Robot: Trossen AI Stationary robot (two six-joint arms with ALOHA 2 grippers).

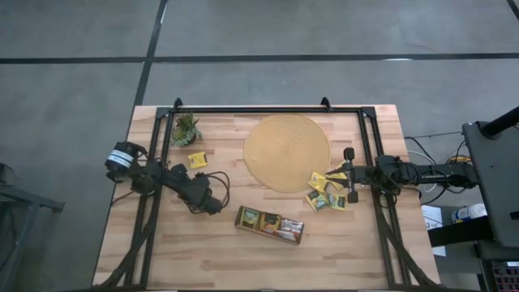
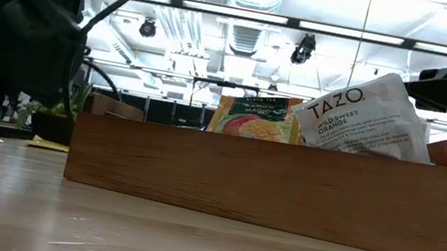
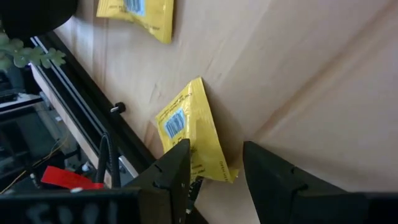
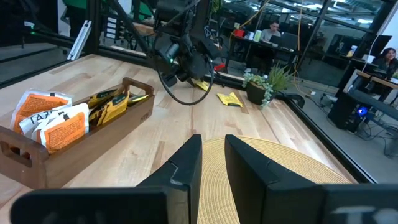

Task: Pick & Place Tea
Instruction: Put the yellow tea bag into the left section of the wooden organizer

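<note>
A yellow tea sachet (image 3: 189, 127) lies flat on the wooden table. My left gripper (image 3: 216, 149) stands open over the sachet's near end, slanting down, one finger on either side of it. In the high view my left gripper (image 1: 211, 201) sits left of the tray and hides that sachet. A second yellow sachet (image 1: 197, 160) lies near the plant. More sachets lie in a pile (image 1: 326, 193) at the round mat's (image 1: 288, 152) near right edge. My right gripper (image 4: 213, 140) waits level at the table's right side, its fingers a little apart with nothing between them. My left gripper has its fingers on either side of the sachet's near corner (image 3: 214, 167). One finger (image 3: 177, 165) overlaps the sachet's edge in the wrist view, and I cannot tell whether it touches. The sachet lies flat on the table.
A dark brown oblong tray (image 1: 270, 225) with several sachets standing in it sits near the table's front middle. A small green plant (image 1: 186, 128) stands at the far left. A black frame rail (image 3: 81, 112) runs along the table's left side, close to my left gripper.
</note>
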